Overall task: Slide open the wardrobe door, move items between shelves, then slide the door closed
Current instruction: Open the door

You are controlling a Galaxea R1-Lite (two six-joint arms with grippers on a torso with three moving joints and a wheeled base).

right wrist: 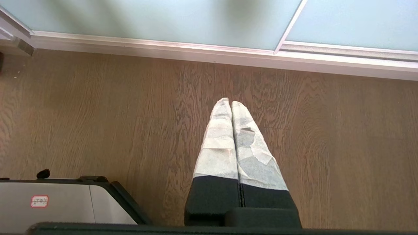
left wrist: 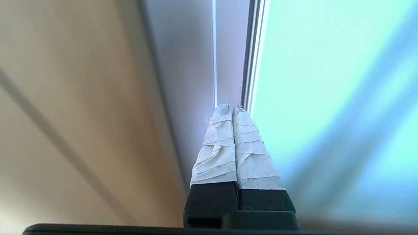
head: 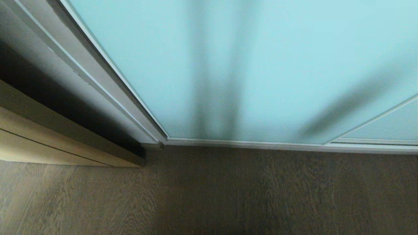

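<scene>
With the sliding wardrobe door [head: 261, 65] closed, the left gripper [left wrist: 232, 109], fingers pressed together and empty, is best set against the door's vertical frame edge [left wrist: 249, 65] and pushed sideways steadily

Home bedroom: sliding wardrobe door [head: 261, 65], wood floor [head: 228, 195]

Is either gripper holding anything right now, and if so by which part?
Nothing is held. The left gripper is shut and empty near the sliding wardrobe door frame; the right gripper is shut and empty above the floor.
</scene>
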